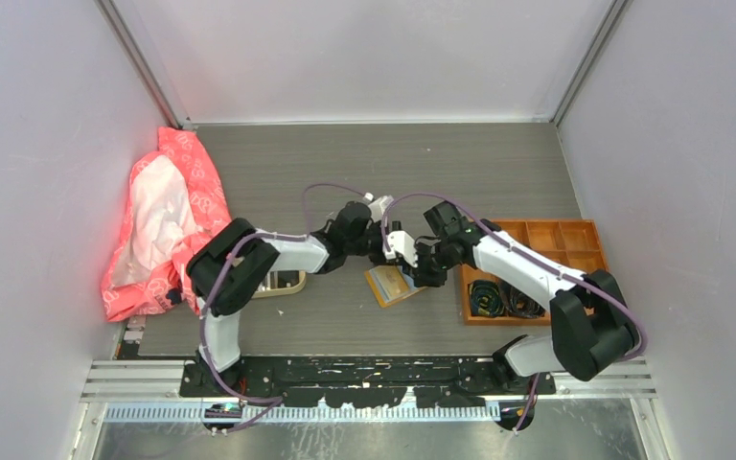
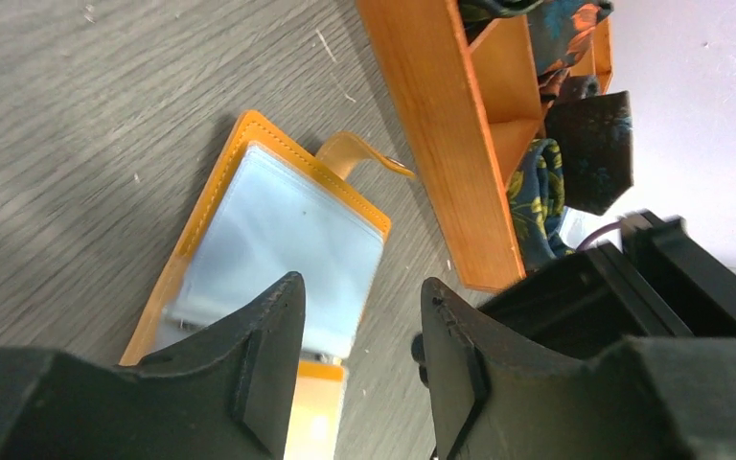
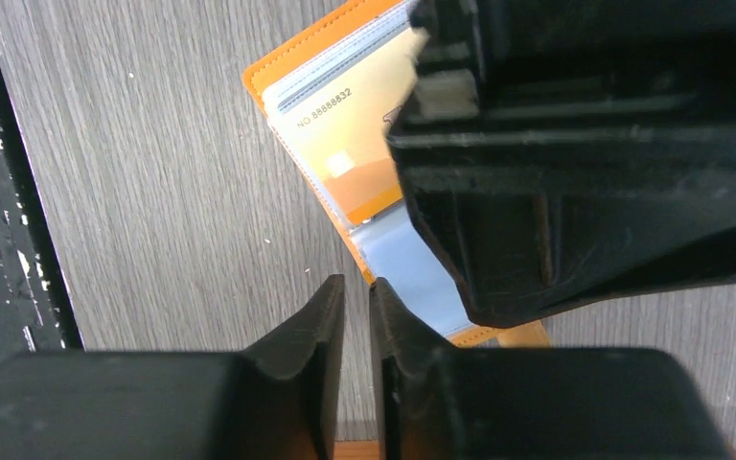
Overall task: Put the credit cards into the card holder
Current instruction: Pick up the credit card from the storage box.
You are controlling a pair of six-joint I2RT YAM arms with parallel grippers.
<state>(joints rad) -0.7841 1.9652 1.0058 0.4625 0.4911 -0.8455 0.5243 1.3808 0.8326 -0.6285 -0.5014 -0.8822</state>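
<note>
The card holder (image 1: 391,286) lies open on the table between both arms, mustard-orange with a snap tab (image 2: 359,153). In the left wrist view a pale blue card or sleeve (image 2: 283,235) fills the holder (image 2: 213,192). The right wrist view shows a cream-and-orange numbered card (image 3: 345,144) in a sleeve of the holder (image 3: 307,38). My left gripper (image 2: 359,316) hangs open just above the holder's near edge, nothing between its fingers. My right gripper (image 3: 356,287) hovers beside the holder's edge, its jaws a narrow slit apart and holding nothing. Both grippers (image 1: 398,257) (image 1: 428,273) crowd together over the holder.
An orange compartmented box (image 1: 537,264) with black coils stands right of the holder, close by (image 2: 441,125). A beige tray (image 1: 286,283) peeks out from under the left arm. A pink bag (image 1: 163,225) lies at the far left. Grey walls surround the table.
</note>
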